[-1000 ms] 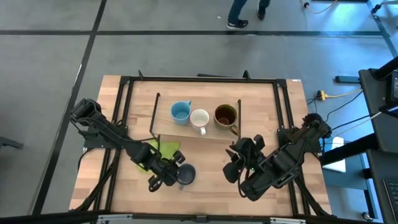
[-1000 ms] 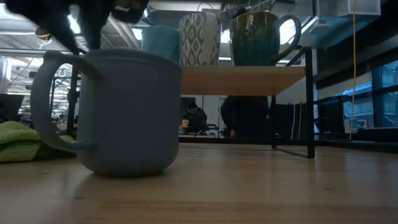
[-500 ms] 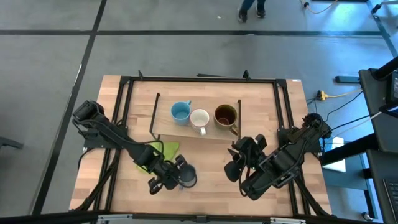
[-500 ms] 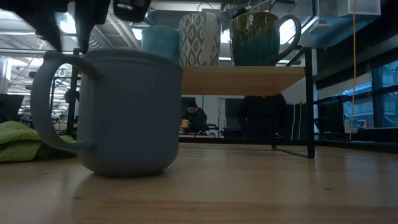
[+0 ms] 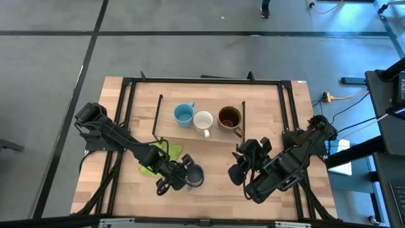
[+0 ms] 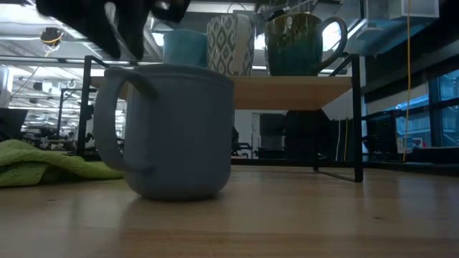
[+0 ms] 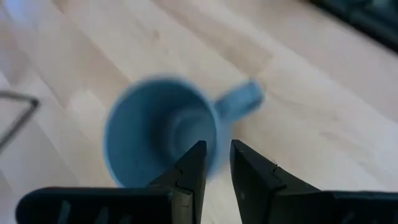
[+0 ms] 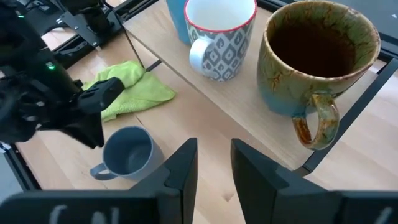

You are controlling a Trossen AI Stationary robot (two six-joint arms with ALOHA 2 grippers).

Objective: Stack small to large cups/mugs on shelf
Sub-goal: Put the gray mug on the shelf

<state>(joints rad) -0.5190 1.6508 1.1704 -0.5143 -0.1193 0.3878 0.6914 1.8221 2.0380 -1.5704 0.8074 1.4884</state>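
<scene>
A grey-blue mug (image 5: 195,177) stands upright on the tabletop, in front of the shelf (image 5: 169,131); it fills the low view (image 6: 179,136). My left gripper (image 5: 183,177) reaches it from the left and is part open above its rim (image 7: 216,149). On the shelf stand a light blue mug (image 5: 183,114), a white patterned mug (image 5: 203,120) and a larger brown mug (image 5: 230,117). My right gripper (image 5: 243,166) hovers open above the table, near the shelf's right end, with nothing between its fingers (image 8: 211,158). My left gripper is above the grey-blue mug's rim (image 7: 215,127) next to the handle (image 7: 244,99), with nothing between its fingers. The fingers slant down from the table's left. The mug stands upright with its base on the table.
A green cloth (image 5: 161,155) lies crumpled left of the mug, under my left arm. Black wire frames stand at both ends of the shelf (image 6: 356,122). Bare wood stretches between the mug and my right gripper.
My left gripper has gone toward the table's right edge with nothing in its fingers. The mug has slid that way along the table, still upright, and has turned a little so its handle sits closer in.
</scene>
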